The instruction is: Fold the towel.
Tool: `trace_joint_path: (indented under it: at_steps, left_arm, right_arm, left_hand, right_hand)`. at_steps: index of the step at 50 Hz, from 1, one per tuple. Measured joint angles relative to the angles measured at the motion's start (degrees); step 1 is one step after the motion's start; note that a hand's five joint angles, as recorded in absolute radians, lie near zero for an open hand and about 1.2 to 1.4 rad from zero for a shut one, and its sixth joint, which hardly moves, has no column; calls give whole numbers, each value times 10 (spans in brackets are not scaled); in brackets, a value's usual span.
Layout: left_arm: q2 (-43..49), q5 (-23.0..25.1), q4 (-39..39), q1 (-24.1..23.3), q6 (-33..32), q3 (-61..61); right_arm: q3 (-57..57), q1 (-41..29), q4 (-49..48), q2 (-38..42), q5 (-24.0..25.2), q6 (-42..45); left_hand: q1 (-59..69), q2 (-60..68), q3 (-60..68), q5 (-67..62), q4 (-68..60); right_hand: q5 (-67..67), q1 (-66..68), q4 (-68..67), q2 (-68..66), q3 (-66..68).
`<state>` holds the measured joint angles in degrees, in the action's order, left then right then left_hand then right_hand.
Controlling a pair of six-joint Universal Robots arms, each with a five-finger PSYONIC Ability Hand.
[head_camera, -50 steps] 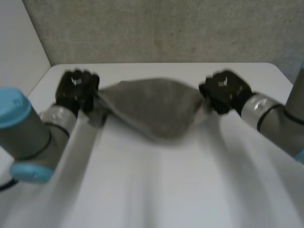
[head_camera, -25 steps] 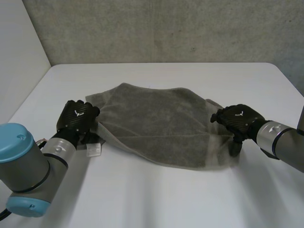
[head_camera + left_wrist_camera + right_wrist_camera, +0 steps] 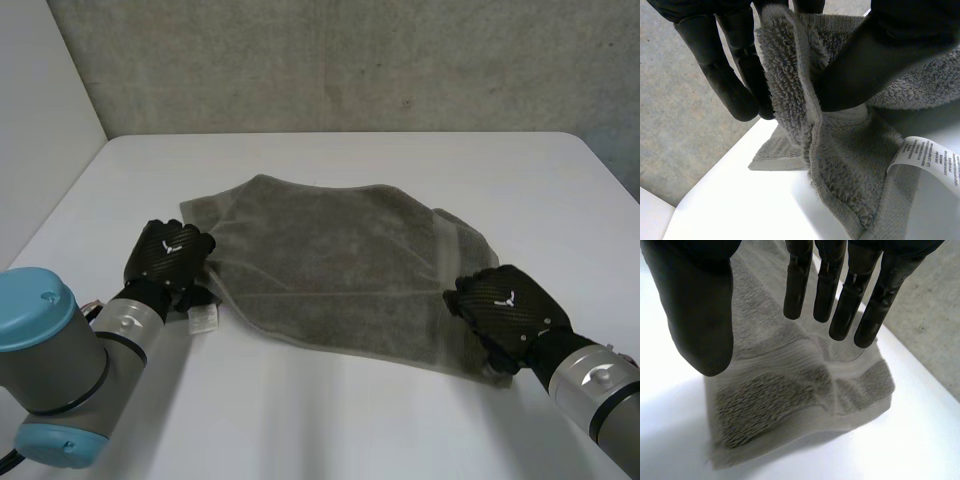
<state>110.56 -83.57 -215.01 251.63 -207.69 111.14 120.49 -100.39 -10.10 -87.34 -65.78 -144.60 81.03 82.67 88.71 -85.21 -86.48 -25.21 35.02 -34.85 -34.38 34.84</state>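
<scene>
The grey terry-cloth towel [image 3: 330, 265] lies on the white table [image 3: 330, 430], apparently doubled over, with its near edge running askew. We judge the first fold laid and the release in hand. The left hand [image 3: 168, 255] pinches the hemmed near-left corner between thumb and fingers. The right hand [image 3: 505, 310] sits at the near-right corner, fingers straight and apart from the thumb, gripping nothing. The next move calls for freeing the left corner, then squaring the edges before a second fold. We note the white care label [image 3: 203, 318] protruding beside the left hand, where it may snag.
</scene>
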Motion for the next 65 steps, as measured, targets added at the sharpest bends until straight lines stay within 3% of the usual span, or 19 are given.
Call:
trace_joint_path:
  at_steps: [26,46,65]
  left_arm:
    - [-1,1,0,0,0,7]
    - [-1,1,0,-5,0,10]
    - [-1,1,0,-5,0,15]
  right_arm:
    - [6,4,-84,128,24,4]
    - [-16,4,-130,159,22,5]
    - [-21,4,-128,176,13,28]
  left_hand:
    - [-1,0,0,0,0]
    - [-1,0,0,0,0]
    - [-1,0,0,0,0]
  right_hand:
    - [-7,6,-5,-5,5]
    - [-95,98,-100,-106,101]
    - [-99,102,-102,-108,102]
